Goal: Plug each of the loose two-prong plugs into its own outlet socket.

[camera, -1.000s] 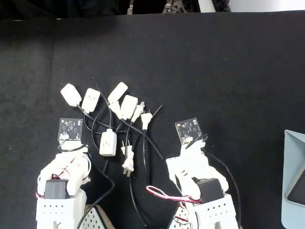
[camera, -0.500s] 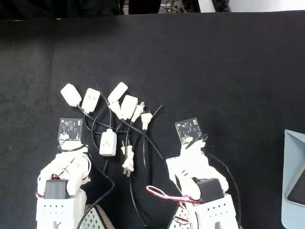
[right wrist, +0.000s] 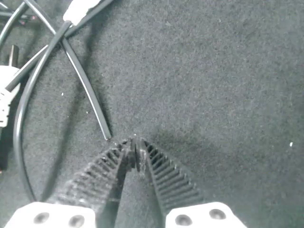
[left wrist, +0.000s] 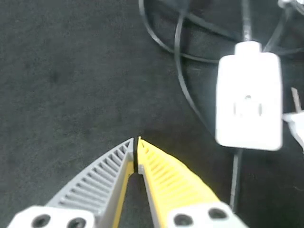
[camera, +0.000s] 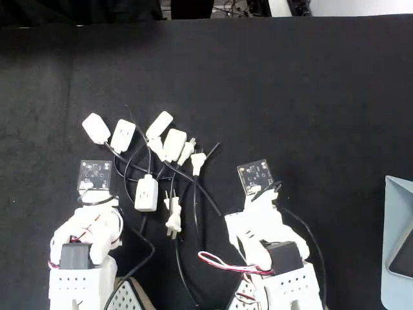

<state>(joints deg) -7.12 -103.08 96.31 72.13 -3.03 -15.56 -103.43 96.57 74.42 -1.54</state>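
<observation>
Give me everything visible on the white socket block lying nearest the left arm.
The white rounded-rectangular plastic outlet socket lies flat and face up on the black cloth table. Faint slot marks show on its face, and nothing is plugged in. A short white collar at its end away from the arm leads into a black cord. The left gripper, fingers shut, sits beside it without touching.
</observation>
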